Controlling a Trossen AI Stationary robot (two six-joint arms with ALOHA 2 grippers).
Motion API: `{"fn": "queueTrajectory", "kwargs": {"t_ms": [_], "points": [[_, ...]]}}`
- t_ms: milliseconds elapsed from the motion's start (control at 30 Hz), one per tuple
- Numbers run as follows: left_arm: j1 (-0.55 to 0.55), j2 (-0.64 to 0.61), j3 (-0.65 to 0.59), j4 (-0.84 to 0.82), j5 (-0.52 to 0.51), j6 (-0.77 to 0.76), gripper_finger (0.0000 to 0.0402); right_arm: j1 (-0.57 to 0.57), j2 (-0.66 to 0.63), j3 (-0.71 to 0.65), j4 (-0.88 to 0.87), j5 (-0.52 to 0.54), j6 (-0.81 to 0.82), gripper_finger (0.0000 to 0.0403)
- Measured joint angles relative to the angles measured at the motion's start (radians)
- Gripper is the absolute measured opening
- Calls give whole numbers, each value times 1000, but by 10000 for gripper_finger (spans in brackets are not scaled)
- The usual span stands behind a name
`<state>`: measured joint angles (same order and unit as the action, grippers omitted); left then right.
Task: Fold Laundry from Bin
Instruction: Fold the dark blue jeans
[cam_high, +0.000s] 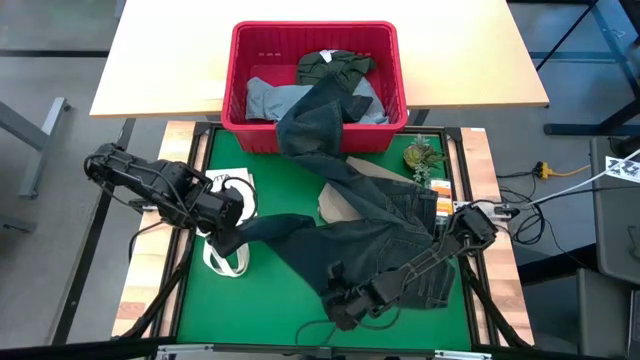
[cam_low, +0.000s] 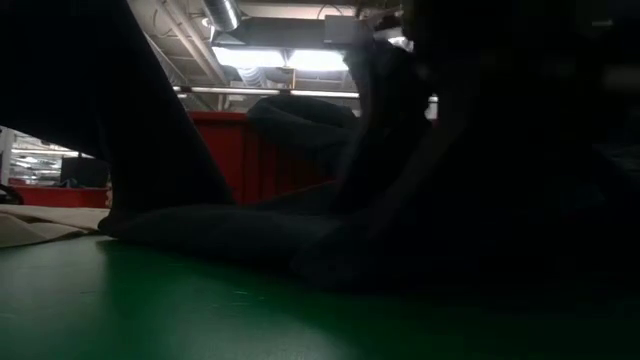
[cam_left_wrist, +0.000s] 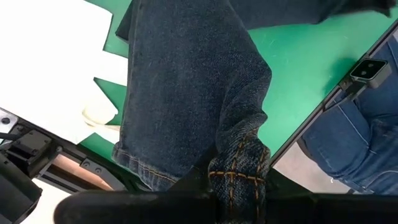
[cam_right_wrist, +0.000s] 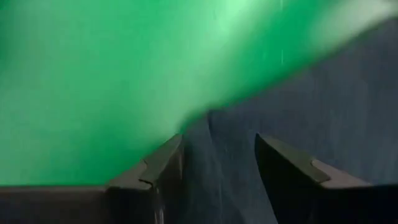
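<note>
The dark navy jeans (cam_high: 375, 225) trail from the red bin (cam_high: 240, 118) over its near rim onto the green mat. A grey piece (cam_high: 268, 98) and an olive-green piece (cam_high: 335, 66) lie in the bin. A beige piece (cam_high: 338, 208) shows under the jeans. My left gripper (cam_high: 228, 235) is shut on a leg end of the jeans at the mat's left. My right gripper (cam_high: 335, 300) is low over the jeans near the mat's near edge, open, with dark denim (cam_right_wrist: 217, 174) between its fingers (cam_right_wrist: 158, 171). My left gripper pinches the hem of one jeans leg (cam_left_wrist: 239, 177) between its two fingers, at the stitched seam, where the cloth is bunched in several layers. It comes from the table's left, slanting down. The leg end is raised off the mat; the rest of the jeans lies on it. My right gripper stands with one finger on either side of an edge of the jeans (cam_right_wrist: 214, 149) lying on the mat; I cannot tell whether the fingers touch the cloth.
A white tote bag (cam_high: 228, 255) with looped straps lies under my left gripper at the mat's left edge. A small plant (cam_high: 422, 155) and an orange item (cam_high: 440, 186) stand at the mat's far right. A person in blue jeans (cam_left_wrist: 360, 143) stands beside the table.
</note>
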<state>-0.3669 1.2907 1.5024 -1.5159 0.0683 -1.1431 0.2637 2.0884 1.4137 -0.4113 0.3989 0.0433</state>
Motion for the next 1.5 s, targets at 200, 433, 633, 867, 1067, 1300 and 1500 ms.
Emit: {"fn": "queueTrajectory", "kwargs": {"t_ms": [200, 433, 633, 867, 1067, 1300, 1500], "points": [[0, 0, 0, 0, 25, 0, 16, -17, 22, 32, -170, -7, 191, 129], [0, 0, 0, -49, 28, -70, 16, 9, 0, 100, -229, -52, 159, 19], [0, -2, 2, -55, 25, -119, 16, 72, -99, 253, -434, -71, 158, 15], [0, -2, 2, -55, -25, -131, 16, 112, -265, 361, -541, -69, 204, 16], [-2, -2, 2, -55, 64, -170, 16, 109, -387, 361, -582, -48, 271, 5], [-14, -3, -88, -53, 43, -339, 16, 110, -412, 341, -694, 46, 336, 9], [-14, -2, -312, -52, 36, -340, 17, 108, -405, 219, -734, 107, 389, 4]]}}
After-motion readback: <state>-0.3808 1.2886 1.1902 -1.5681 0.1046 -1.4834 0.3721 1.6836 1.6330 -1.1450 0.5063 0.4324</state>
